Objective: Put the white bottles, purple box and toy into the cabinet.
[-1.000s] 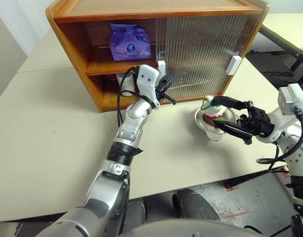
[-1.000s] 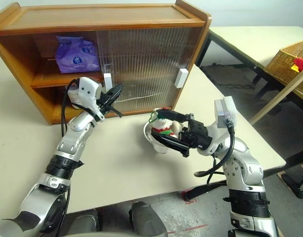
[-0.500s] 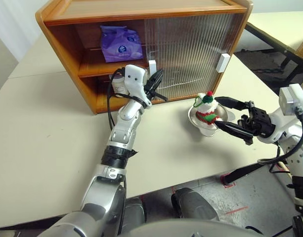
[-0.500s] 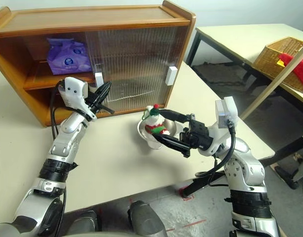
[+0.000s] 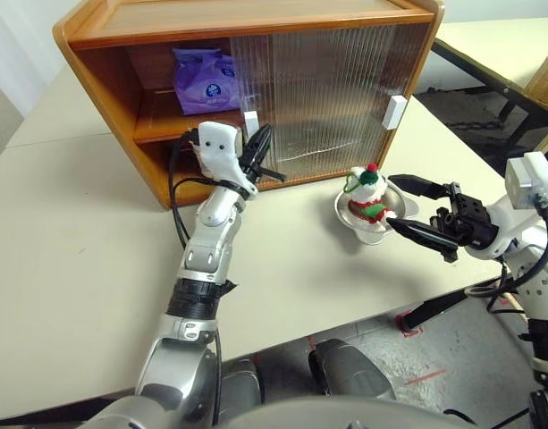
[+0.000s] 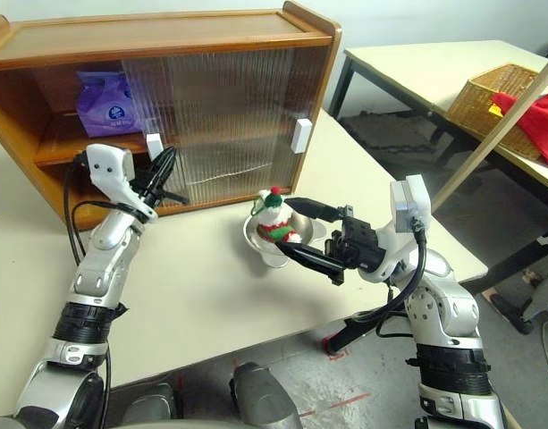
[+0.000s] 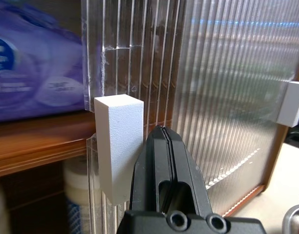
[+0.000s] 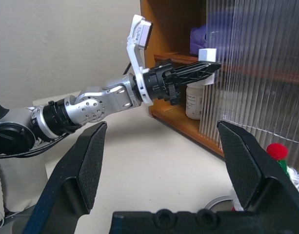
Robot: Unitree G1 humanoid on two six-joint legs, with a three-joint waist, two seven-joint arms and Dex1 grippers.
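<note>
Since a second ago the left gripper (image 5: 258,146) has been travelling left along the cabinet (image 5: 104,98) front, its closed fingers pressed against the right side of a white handle (image 7: 118,146), and the ribbed door (image 5: 282,98) carrying that handle is sitting farther left than before, covering more of the opening. The right gripper (image 5: 415,207) has stayed where it was.

The left gripper's two black fingers are lying flat together with no gap, holding nothing, tips pointing at the door beside the handle. The right gripper is standing wide open near the table's right edge, its fingers (image 5: 418,234) reaching left on either side of a metal bowl (image 5: 349,214), gripping nothing.

The toy (image 5: 366,196) is sitting upright in that bowl on the table (image 5: 77,232), in front of the cabinet's right half and outside it. The box (image 5: 204,81) is lying on the upper shelf at the left, partly behind the door's edge. One bottle (image 8: 195,100) is standing on the lower shelf, just behind the handle; I cannot tell where the second bottle is. A second white handle (image 5: 394,112) is sitting at the cabinet's right end. A wicker basket (image 6: 497,94) is resting on another table far right.
</note>
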